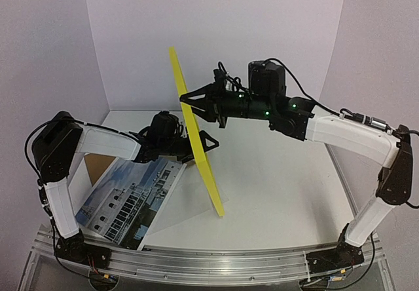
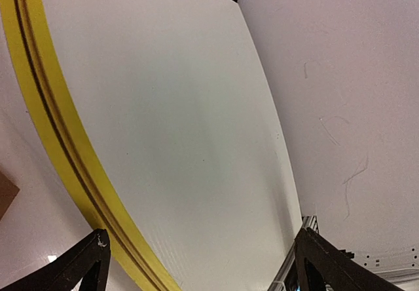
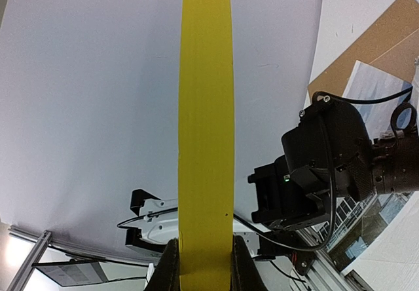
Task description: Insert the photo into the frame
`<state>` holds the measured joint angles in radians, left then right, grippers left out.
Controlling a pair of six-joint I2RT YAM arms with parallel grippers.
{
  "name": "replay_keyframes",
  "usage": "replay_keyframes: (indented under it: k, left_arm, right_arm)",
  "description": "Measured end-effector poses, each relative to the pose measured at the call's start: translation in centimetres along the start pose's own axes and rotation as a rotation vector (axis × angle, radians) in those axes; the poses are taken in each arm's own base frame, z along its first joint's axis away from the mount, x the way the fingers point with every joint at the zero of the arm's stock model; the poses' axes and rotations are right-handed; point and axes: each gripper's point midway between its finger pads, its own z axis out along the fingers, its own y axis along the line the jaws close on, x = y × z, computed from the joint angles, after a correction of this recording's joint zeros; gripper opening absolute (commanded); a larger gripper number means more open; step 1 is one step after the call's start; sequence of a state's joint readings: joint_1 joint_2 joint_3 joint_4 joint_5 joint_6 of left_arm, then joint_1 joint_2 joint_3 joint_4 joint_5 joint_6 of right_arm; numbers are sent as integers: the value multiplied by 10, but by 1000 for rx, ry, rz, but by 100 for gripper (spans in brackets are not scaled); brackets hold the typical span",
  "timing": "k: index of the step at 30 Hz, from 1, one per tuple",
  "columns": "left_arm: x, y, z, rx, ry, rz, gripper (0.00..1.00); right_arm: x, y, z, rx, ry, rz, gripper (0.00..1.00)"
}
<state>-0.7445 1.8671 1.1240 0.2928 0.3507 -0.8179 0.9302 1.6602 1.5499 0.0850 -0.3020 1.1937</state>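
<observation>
The yellow frame stands on edge, its low corner on the table and its top tilted toward the back. My right gripper is shut on its upper edge; in the right wrist view the two fingers pinch the yellow bar at the gripper. My left gripper is open at the frame's middle. In the left wrist view the gripper is wide open, and the frame bar runs just inside the left finger. The photo of the white building lies flat on the table at the left, also seen in the right wrist view.
A brown backing board lies partly under the photo's far left side, also in the right wrist view. A faint clear sheet seems to lie by the photo's right edge. White walls close in the table at back and sides.
</observation>
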Motion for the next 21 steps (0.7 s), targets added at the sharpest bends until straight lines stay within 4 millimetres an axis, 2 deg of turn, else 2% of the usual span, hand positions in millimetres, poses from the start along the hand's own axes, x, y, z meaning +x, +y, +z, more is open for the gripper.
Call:
replay_keyframes:
  k: [6, 9, 15, 19, 20, 21]
  left_arm:
    - [0, 19, 2, -109, -12, -17, 97]
    - [1, 32, 8, -157, -5, -27, 89]
    - [5, 53, 31, -219, 32, -51, 40]
    - [0, 49, 34, -220, 18, -63, 7]
    - [-1, 49, 34, -227, 12, -85, 1]
    - [-2, 49, 34, -229, 16, -73, 0]
  right_arm:
    - [-4, 7, -2, -23, -16, -12, 0]
    - [-4, 10, -2, -34, -15, -16, 0]
    - [-4, 11, -3, -35, -18, -16, 0]
    - [-3, 2, -13, -17, -43, -14, 0]
    - [-2, 0, -18, -15, -55, -16, 0]
    - [0, -3, -23, -13, -69, -18, 0]
